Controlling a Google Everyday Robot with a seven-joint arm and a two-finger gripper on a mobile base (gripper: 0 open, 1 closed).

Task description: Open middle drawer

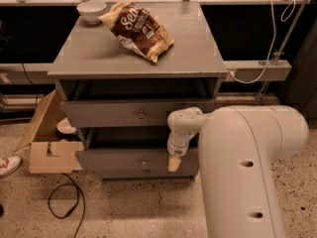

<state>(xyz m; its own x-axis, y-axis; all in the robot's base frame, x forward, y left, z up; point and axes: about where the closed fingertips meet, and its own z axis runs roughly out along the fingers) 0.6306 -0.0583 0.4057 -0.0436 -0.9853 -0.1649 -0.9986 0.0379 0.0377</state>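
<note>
Our hand hangs at the end of the white arm, its pale tip against the front of the middle drawer. We cannot tell whether it is released or clenched, and we see nothing held in it.

The drawer's small round knob lies just beside the hand at 9 o'clock, at about the same height. The drawer front runs long from 9 to 3 o'clock, so we judge the hand can stay at the front's top edge and pull straight out towards us. A dark gap shows above the front, so the drawer may already stand a little out.

At 12 o'clock from the hand is the taller top drawer; at 6 o'clock, the lowest drawer.

The grey worktop carries a brown chip bag and a white bowl. On the speckled floor, towards 9 o'clock, lie an open cardboard box, a black cable and a shoe.
</note>
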